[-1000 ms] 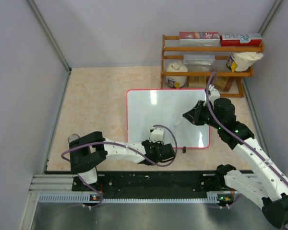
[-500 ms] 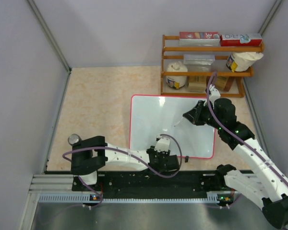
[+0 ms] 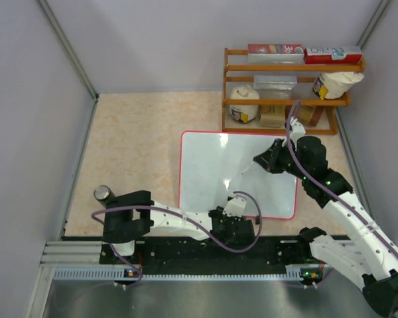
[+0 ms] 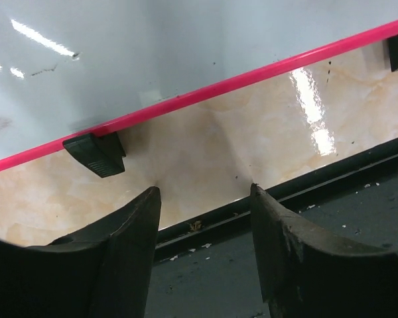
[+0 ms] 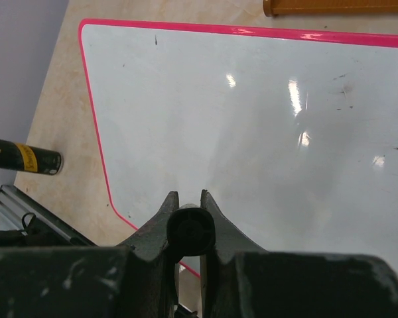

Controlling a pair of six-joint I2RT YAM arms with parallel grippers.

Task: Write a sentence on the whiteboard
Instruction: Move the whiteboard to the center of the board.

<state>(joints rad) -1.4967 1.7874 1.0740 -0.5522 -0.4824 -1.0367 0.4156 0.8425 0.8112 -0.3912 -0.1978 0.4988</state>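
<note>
on the beige marbled tabletop (image 3: pixel 139 146): the whiteboard (image 3: pixel 212 159) lies flat, a thin red frame with rounded corners around it, between the arms' bases and the wooden rack (image 3: pixel 288 101).
board face: glossy white with light glints; a few tiny dark specks and a faint smudge are the only marks that show.
board's near edge: two small black feet sit under the red frame, one foot (image 4: pixel 96 152) just beyond the left fingers, the other cut off at the right edge of the left wrist view.
left gripper (image 4: pixel 203 192): jaws apart with nothing between them, low over the black strip (image 4: pixel 318 218) at the table's near edge, just short of the board and not touching it.
right gripper (image 5: pixel 189 197): jaws clamped on a black marker (image 5: pixel 189 232), seen end-on, above the board's right half; whether its tip touches the face cannot be told.
rack: a white jar (image 3: pixel 244 105) and packets on the shelves, a red box (image 3: pixel 333 54) and a red-and-white box (image 3: pixel 275 49) on top; their lettering is too small to read.
left of the board: a black can (image 5: pixel 23 159) with a yellow label, print unreadable, apart from the frame.
</note>
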